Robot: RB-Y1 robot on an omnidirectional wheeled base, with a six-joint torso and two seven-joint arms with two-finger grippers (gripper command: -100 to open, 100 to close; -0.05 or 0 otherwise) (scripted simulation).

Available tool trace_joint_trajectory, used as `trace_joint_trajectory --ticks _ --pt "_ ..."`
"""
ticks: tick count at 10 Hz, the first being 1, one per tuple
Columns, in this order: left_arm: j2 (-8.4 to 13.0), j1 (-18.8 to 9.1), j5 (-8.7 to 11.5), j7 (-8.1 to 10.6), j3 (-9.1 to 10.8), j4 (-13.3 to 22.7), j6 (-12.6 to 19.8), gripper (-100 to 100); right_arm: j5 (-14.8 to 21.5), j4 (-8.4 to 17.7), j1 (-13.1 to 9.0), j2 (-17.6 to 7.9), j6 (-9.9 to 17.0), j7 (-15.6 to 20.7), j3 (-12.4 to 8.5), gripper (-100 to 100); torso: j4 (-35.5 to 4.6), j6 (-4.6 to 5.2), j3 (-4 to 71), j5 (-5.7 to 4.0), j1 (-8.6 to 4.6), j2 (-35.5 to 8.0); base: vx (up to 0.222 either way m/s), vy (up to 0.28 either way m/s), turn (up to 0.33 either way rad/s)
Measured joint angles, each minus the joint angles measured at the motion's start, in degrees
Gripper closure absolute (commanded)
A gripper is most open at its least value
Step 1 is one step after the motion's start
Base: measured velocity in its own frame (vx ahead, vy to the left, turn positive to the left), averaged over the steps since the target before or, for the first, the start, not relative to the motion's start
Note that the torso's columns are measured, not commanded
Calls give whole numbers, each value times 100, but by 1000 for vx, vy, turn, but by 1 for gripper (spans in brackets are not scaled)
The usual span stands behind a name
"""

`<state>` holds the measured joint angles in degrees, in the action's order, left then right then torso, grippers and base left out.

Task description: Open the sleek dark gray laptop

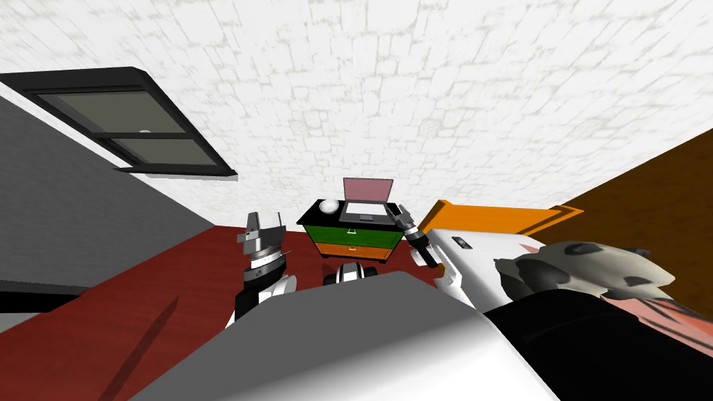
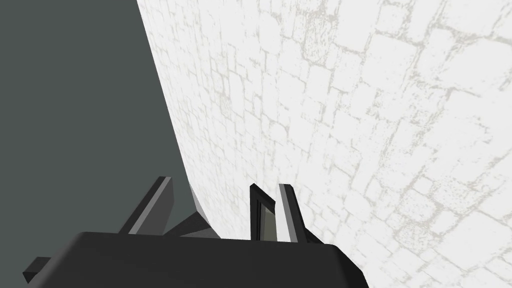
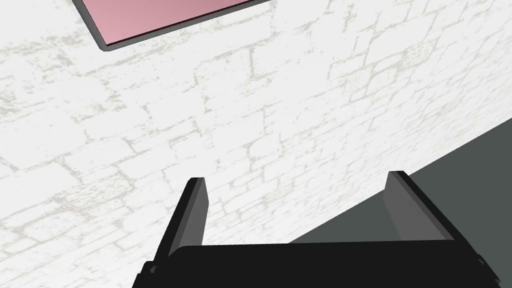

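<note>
Presently, item one: laptop [image 1: 365, 202], lid raised near upright. Its pink screen [image 1: 367, 189] faces the robot and its light grey keyboard deck [image 1: 363, 211] lies flat. It sits on the black top of a small chest of drawers [image 1: 355, 240], toward the right side of that top. The chest has a green drawer above an orange one and stands against a white brick wall [image 1: 445, 90].

Item two: right gripper [image 1: 401, 211], just beside the laptop's right edge at the chest's right corner; whether it touches cannot be told. In the right wrist view its fingers [image 3: 192, 215] stand well apart with nothing between them, and a corner of the pink screen shows off to one side.

Item three: white ball [image 1: 329, 205], on the chest top, left of the laptop.

Item four: left gripper [image 1: 263, 226], raised left of the chest and well apart from it, fingers spread and holding nothing.

Item five: bed [image 1: 480, 250], right of the chest, with an orange headboard [image 1: 487, 214] and white bedding.

Item six: dark red floor [image 1: 139, 306]; dark-framed window [image 1: 132, 129] on the left.
</note>
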<state>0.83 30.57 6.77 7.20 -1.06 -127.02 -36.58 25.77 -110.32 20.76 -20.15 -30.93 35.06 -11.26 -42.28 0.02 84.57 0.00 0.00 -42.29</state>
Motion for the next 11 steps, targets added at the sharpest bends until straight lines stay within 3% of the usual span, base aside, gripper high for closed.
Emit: trace_joint_trajectory --ticks 11 --pt "0 1 0 0 0 0 0 0 1458 1023 -446 -928 -27 1573 -826 -100 0 3 0 0 -2 0 0 -12 136"
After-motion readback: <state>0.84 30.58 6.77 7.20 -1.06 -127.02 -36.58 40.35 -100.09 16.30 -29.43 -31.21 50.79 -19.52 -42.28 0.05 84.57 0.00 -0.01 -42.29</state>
